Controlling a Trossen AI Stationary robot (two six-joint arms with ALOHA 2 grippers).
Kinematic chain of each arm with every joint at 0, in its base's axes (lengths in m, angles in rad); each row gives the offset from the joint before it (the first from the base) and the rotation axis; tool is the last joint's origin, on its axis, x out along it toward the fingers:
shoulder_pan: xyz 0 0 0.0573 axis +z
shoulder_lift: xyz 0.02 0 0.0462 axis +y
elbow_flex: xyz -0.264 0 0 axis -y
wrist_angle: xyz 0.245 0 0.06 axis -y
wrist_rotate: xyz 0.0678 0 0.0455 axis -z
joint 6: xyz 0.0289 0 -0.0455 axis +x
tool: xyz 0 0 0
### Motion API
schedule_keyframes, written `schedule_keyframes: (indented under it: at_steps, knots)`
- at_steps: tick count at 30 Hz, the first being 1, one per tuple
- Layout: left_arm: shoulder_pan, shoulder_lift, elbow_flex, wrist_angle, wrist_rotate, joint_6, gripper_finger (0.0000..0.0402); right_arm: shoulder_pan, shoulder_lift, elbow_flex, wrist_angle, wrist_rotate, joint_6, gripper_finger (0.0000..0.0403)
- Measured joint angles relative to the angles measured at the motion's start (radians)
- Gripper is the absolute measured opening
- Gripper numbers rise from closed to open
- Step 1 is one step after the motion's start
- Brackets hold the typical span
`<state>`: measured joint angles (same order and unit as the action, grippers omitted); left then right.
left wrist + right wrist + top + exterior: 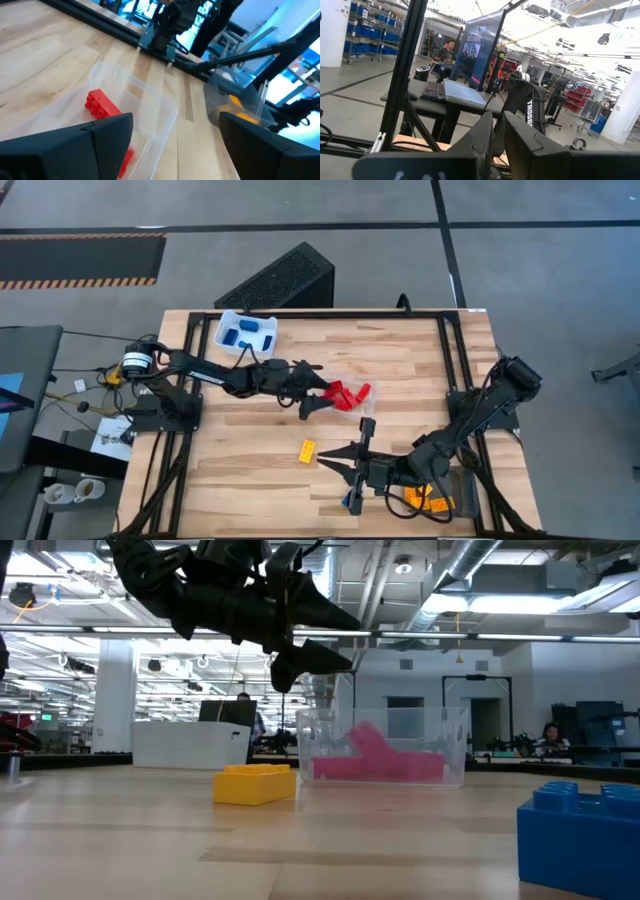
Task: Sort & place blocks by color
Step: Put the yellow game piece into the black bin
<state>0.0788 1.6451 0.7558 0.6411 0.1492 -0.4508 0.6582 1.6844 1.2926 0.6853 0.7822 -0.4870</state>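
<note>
From above, the left pincer [318,392] hangs over the clear tray [350,395] at mid-tabletop, its fingers spread and holding nothing. Red blocks [343,395] lie in that tray. A white tray [246,333] near the far-left corner holds blue blocks [248,332], and a tray [430,498] at the near right edge holds orange blocks [422,497]. One yellow-orange block [307,449] lies loose on the wooden tabletop [400,360], and a blue block [352,501] shows near the right pincer [345,463], which is closed with nothing between its fingers, high over the near side.

At tabletop height, the left pincer hovers above the clear tray's rim, jaws apart. The yellow-orange block rests just beside the tray, and the loose blue block [578,833] sits close to the camera.

The left wrist view looks down between the open fingers [95,142] into the clear tray, where a red block [101,105] lies flat; a second red piece is partly hidden behind one finger, so its shape is uncertain.

The right wrist view shows only the closed fingers [520,145] and the room beyond.

The red drop looks complete. To finish it well, the left arm should rise straight up, clear of the tray wall, before swinging toward the yellow-orange block, so it does not nudge the tray.
</note>
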Motion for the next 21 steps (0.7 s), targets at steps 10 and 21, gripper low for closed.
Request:
schedule_keyframes:
  at_steps: [10,21]
  knots:
    - [-0.020,-0.190,-0.027,-0.077,-0.010,0.088,0.0279,0.028,0.000,0.000,-0.005,0.002,0.006,0.0067]
    - [-0.323,-0.630,-0.318,-0.097,-0.369,0.136,0.0238,0.035,0.000,0.000,0.002,0.004,0.041,0.0067]
